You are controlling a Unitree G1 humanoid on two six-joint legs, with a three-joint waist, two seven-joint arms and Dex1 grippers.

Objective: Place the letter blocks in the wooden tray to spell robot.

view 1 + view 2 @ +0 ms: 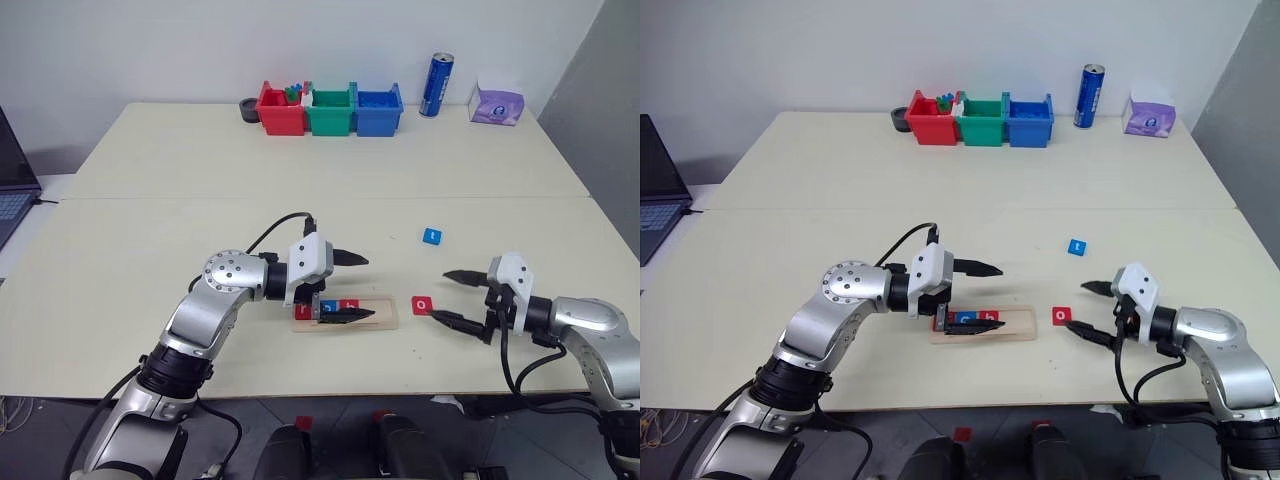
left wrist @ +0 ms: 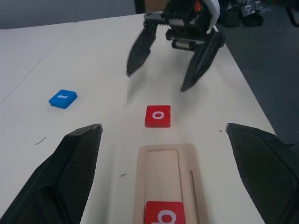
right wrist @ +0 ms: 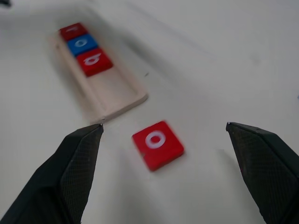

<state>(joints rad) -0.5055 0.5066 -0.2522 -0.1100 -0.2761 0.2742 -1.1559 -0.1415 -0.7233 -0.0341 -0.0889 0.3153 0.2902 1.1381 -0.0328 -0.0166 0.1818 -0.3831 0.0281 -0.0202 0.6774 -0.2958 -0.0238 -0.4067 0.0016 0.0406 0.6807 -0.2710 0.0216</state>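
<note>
The wooden tray lies near the table's front edge. In it sit a red tile, a blue "o" tile and a red "b" tile in a row. Its right end is bare. A red "o" letter block rests flat on the table just right of the tray. A blue "t" block lies farther back. My left gripper hangs open over the tray, its lower finger crossing in front of the tiles. My right gripper is open and empty, just right of the red "o" block.
Red, green and blue bins stand in a row at the table's back edge. A blue can and a purple tissue pack stand to their right. A laptop sits off the left side.
</note>
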